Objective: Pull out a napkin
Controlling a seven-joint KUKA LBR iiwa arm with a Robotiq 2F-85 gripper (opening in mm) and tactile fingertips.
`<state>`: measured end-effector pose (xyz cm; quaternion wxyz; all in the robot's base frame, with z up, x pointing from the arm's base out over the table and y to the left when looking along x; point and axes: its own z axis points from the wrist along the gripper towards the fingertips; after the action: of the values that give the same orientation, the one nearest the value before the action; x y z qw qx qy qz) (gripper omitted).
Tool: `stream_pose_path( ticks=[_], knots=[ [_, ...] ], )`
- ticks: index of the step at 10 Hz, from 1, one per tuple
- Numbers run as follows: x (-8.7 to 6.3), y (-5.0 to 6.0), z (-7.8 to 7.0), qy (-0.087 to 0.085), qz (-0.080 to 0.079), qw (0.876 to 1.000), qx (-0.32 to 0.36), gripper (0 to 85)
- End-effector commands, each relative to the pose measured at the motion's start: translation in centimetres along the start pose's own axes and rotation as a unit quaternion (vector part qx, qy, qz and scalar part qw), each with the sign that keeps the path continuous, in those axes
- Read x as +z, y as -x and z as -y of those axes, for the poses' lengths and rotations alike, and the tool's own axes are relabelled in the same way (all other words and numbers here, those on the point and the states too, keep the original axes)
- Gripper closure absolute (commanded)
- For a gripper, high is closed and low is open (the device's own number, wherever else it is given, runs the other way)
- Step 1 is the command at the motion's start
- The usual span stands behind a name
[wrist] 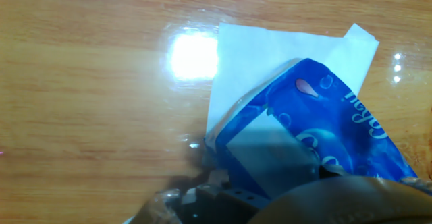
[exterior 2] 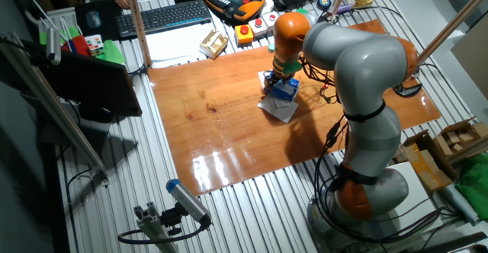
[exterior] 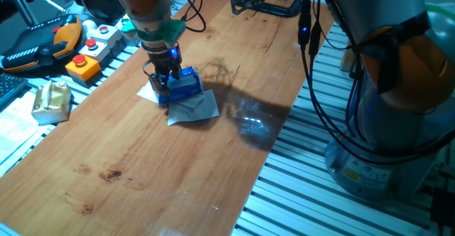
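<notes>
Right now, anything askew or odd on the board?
Yes: the blue packet sits tilted on loose sheets splayed from under it at odd angles. The end effector is down at the packet; its grip is unclear. No spill or damage shows.

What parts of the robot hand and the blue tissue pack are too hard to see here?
- Gripper: open or shut cannot be told. The hand view shows only a dark blurred bit at the bottom edge; both fixed views are too small.
- Napkin: the blue packet covers its lower part, so whether it is out cannot be told.
- Packet writing: cut off at the right edge, hand view.
</notes>
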<state>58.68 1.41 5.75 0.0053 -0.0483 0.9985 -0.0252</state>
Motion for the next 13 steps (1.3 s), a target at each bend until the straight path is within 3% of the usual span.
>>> stream_pose_path(
  ticks=[1, 13],
  knots=[
    [0.06, 0.02, 0.03, 0.001, 0.000, 1.000, -0.001, 20.3],
    [0.05, 0.38, 0.30, 0.007, -0.006, 1.000, -0.018, 41.3]
  ],
)
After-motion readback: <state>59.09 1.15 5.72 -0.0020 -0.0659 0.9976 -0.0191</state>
